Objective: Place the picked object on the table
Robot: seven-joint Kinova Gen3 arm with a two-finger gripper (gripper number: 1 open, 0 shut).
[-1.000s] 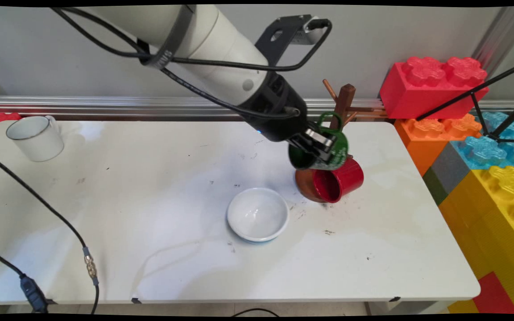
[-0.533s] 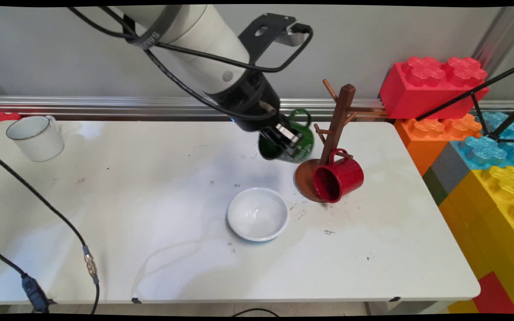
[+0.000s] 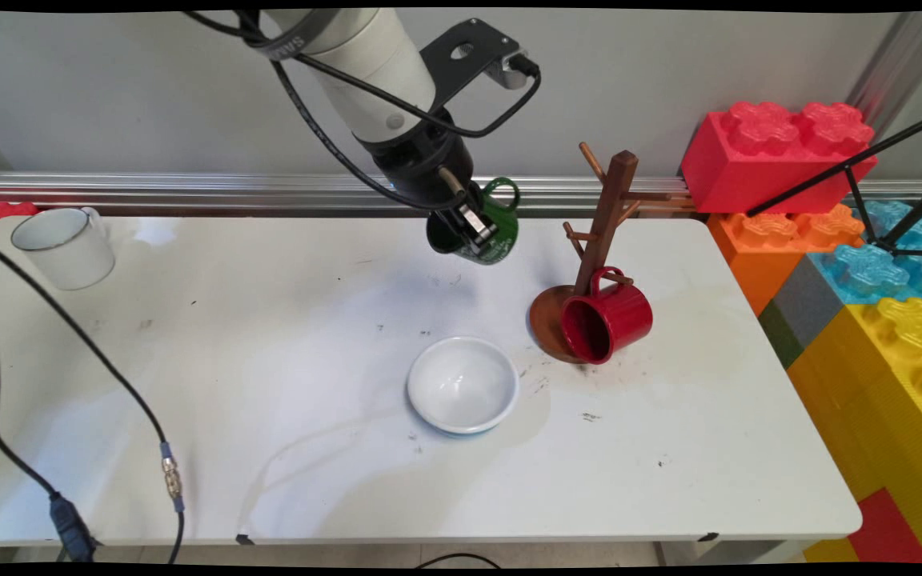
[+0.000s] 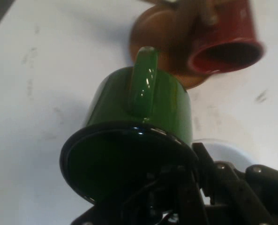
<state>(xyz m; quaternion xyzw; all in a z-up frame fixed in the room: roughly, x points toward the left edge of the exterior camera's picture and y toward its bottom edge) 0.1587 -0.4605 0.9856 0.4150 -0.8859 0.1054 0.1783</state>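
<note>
My gripper [image 3: 473, 230] is shut on the rim of a green mug [image 3: 487, 232], which it holds tilted in the air above the table's far side, handle up. In the hand view the green mug [image 4: 143, 122] fills the middle, its dark mouth toward the camera, and the gripper [image 4: 176, 187] clamps its lower rim. To the right stands a brown wooden mug tree [image 3: 607, 232] on a round base. A red mug [image 3: 607, 318] hangs on its side from a low peg. In the hand view the red mug [image 4: 225, 40] and the tree's base [image 4: 157, 33] lie beyond the green mug.
A white bowl [image 3: 463, 384] sits near the table's middle, in front of the held mug. A white enamel mug [image 3: 65, 246] stands at the far left corner. Large coloured toy bricks [image 3: 853, 240] are stacked along the right side. Black cables [image 3: 69, 376] hang at the left.
The arm has carried the green mug to the left, away from the mug tree and toward the table's back edge. The red mug stays on its peg.
</note>
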